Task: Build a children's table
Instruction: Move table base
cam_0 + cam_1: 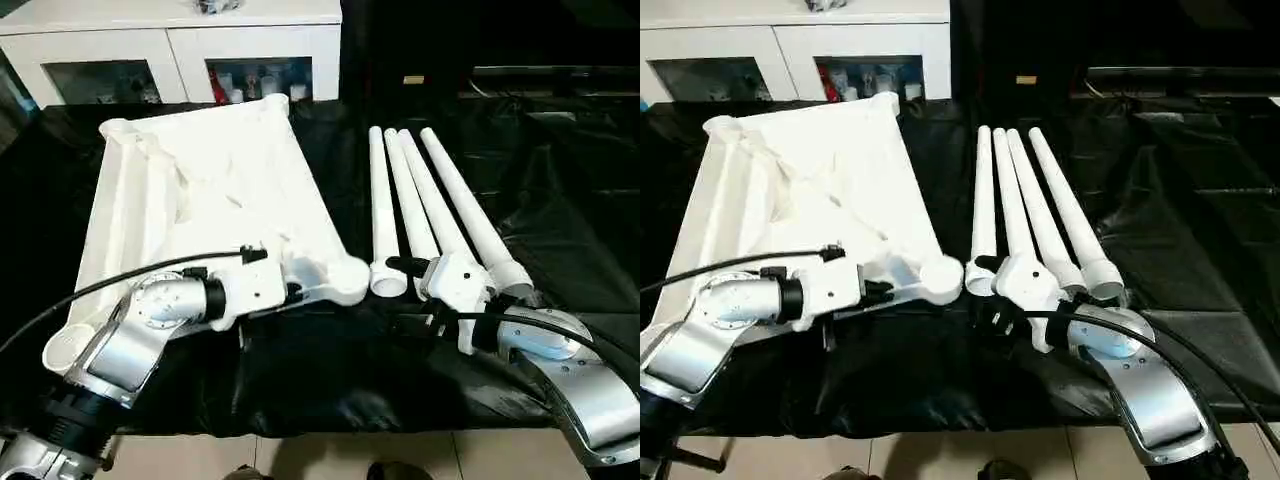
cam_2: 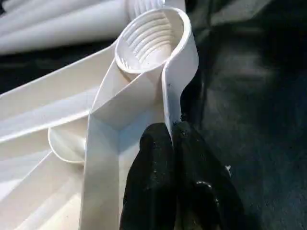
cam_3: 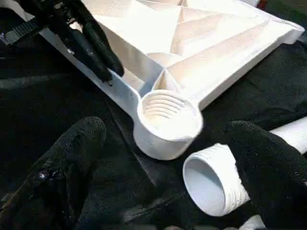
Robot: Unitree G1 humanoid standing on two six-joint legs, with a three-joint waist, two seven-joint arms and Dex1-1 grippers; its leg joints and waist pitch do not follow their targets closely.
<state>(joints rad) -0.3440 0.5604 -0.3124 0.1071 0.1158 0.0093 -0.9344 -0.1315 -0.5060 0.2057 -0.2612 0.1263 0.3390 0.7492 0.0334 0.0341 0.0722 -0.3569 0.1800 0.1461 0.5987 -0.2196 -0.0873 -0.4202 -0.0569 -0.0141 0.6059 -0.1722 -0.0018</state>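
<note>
The left gripper [image 2: 175, 139] is pressed shut on the near rim of the tabletop [image 1: 200, 190], just by its corner socket [image 3: 169, 115]. The tabletop is laid ribs-up on the black cloth [image 1: 560, 200], at about 10 o'clock in the head view. The right gripper [image 3: 168, 163] is spread wide, and nothing is pinched by it. One finger [image 3: 268, 163] is placed by the threaded end of the nearest leg [image 1: 378, 200]. Four legs are laid side by side at about 1 o'clock, just right of the tabletop. A white cabinet [image 1: 170, 50] is seen at about 11 o'clock.
</note>
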